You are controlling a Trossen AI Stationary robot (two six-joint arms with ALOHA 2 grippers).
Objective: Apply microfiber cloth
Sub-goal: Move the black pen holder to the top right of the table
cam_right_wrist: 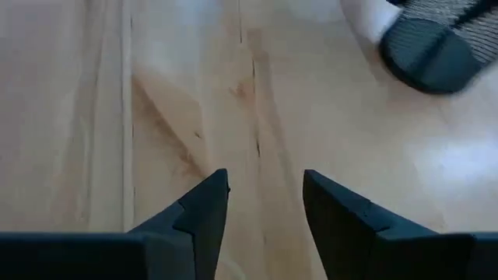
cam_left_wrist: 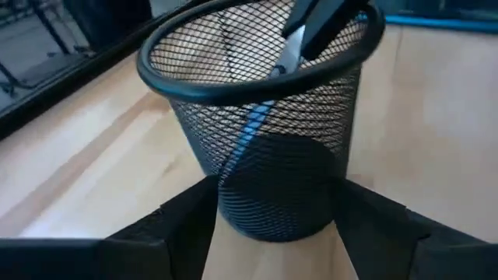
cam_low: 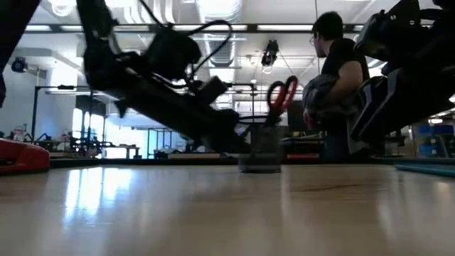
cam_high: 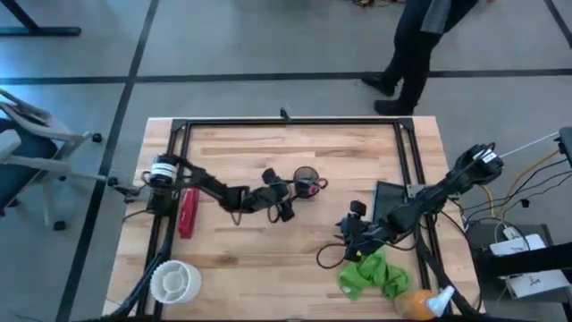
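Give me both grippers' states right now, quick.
Left gripper: open, fingers either side of the mesh cup, not clamped.
Right gripper: open, empty, over bare table.

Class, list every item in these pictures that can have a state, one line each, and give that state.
microfiber cloth: crumpled, lying on the table, not held.
mesh cup: upright, holding scissors.
left tool: open, fingers either side of the mesh cup's base.
right tool: open, empty, over bare wood.
spray bottle: lying on its side.
tablet: lying flat.
red stapler: lying on the table.
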